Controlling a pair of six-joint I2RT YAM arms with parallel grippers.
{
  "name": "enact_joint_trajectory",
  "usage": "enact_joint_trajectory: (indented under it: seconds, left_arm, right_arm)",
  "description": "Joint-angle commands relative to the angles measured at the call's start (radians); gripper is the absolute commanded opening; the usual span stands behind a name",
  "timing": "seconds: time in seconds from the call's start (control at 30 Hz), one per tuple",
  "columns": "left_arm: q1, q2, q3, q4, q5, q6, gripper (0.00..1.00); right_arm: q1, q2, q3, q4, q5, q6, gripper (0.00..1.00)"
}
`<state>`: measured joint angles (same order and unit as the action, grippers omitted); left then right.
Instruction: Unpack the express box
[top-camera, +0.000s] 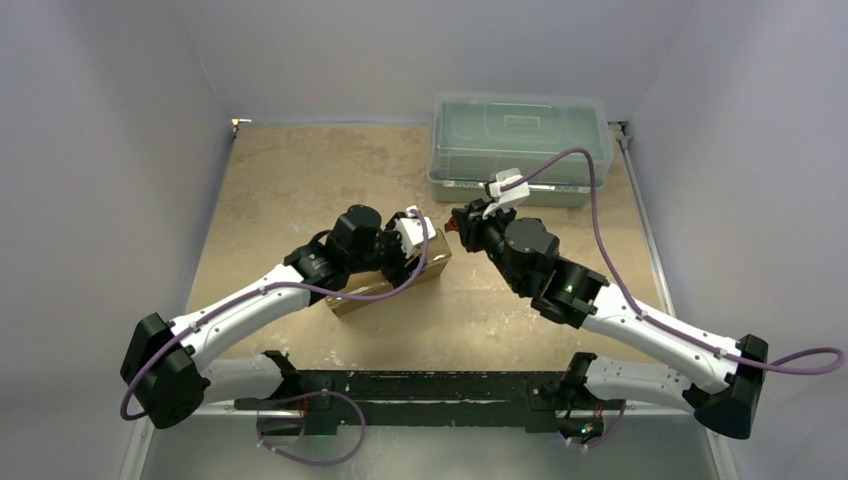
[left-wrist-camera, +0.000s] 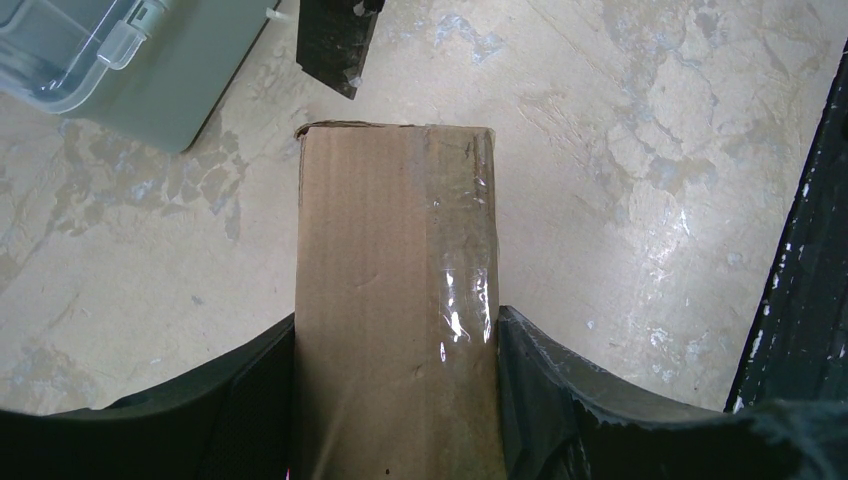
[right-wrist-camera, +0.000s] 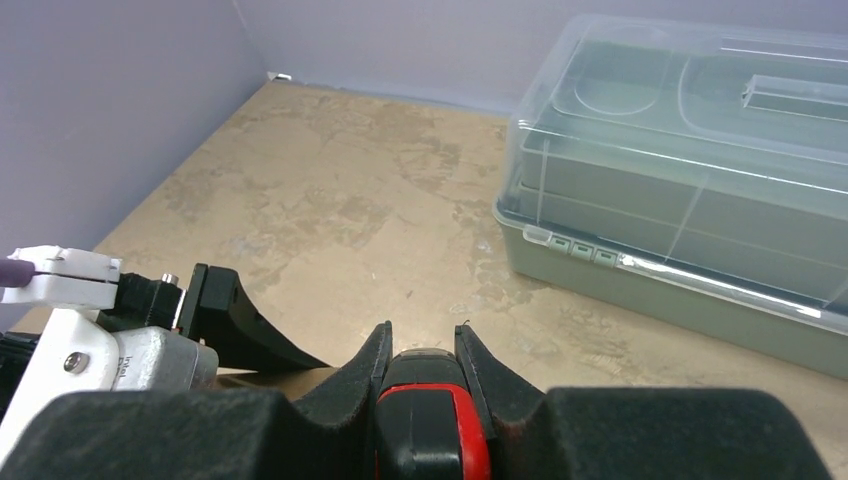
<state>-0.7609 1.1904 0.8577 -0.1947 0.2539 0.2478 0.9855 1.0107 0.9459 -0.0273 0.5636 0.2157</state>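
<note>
The express box, brown cardboard with clear tape along one face, is held up over mid-table. In the left wrist view the express box fills the gap between my fingers. My left gripper is shut on it, a pad pressed on each side; the same gripper shows from above. My right gripper is shut on a red and black hand tool. It hovers just right of the box's far end. A dark finger of my right gripper shows just beyond the box end.
A translucent grey-green lidded plastic bin stands at the back right, close behind the right gripper; it also shows in the right wrist view and the left wrist view. Walls close in on the mottled beige table.
</note>
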Motion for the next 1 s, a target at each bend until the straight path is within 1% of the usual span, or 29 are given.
enact_joint_trajectory:
  seconds: [0.0, 0.6, 0.97]
  left_arm:
    - [-0.002, 0.004, -0.026, -0.034, -0.021, 0.025, 0.32]
    - [-0.002, -0.004, -0.023, -0.036, -0.025, 0.027, 0.32]
    - [-0.003, -0.002, -0.021, -0.037, -0.03, 0.026, 0.31]
  right_arm:
    - [0.002, 0.001, 0.034, 0.089, 0.013, -0.037, 0.0]
    - [0.002, 0.024, -0.008, 0.094, -0.013, -0.047, 0.0]
    - [0.002, -0.028, -0.024, 0.081, -0.03, -0.035, 0.0]
